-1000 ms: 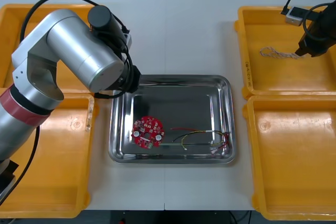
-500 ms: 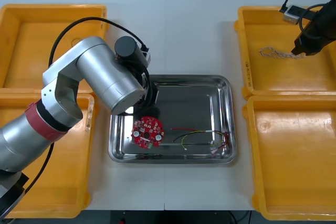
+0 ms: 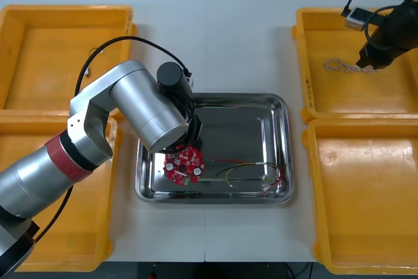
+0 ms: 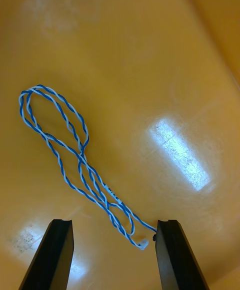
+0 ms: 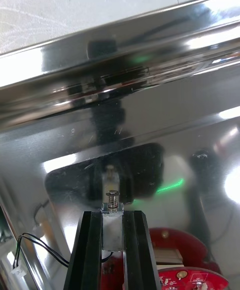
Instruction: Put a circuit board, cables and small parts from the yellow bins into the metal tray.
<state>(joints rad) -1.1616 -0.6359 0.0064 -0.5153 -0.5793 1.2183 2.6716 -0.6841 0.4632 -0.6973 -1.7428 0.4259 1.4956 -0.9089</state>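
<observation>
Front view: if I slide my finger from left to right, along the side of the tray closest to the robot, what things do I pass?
Near left yellow bin → round red circuit board → red and yellow cables → near right yellow bin.

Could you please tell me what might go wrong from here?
The left gripper holds a small metal part close to the circuit board in the metal tray; released here, it might land on the board. The right gripper is open over the blue and white cable, whose end lies near one finger, so closing may catch only the tip.
</observation>
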